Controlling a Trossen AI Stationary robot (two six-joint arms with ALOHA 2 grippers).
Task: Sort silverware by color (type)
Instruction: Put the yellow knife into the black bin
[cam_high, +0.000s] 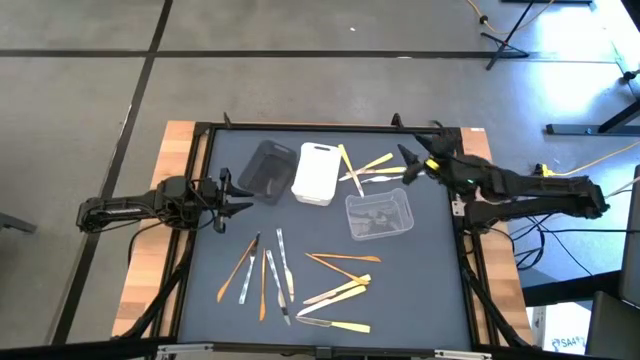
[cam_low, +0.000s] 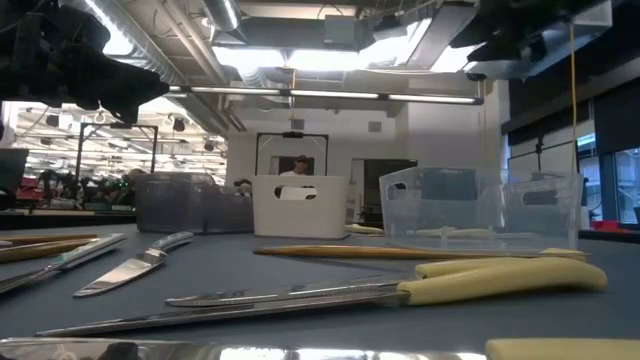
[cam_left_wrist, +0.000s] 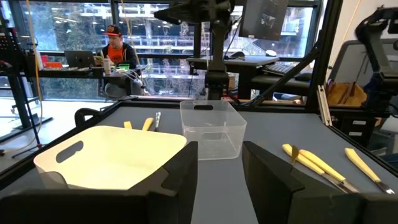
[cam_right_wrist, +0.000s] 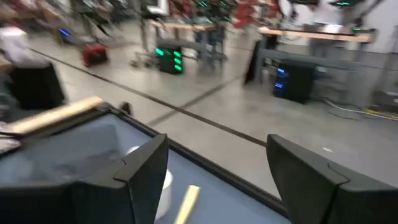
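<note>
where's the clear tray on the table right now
In the high view the clear tray sits right of centre on the table, just right of the white tray, below a few pale yellow utensils and near the right gripper.

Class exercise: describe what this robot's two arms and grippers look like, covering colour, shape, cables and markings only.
Both arms are dark, near-black and built of jointed segments. The left gripper and right gripper each end in two flat, angular black fingers. A small yellow-green spot shows near the right arm's wrist, and black cables trail from its base by the table edge. No lettering is legible.
</note>
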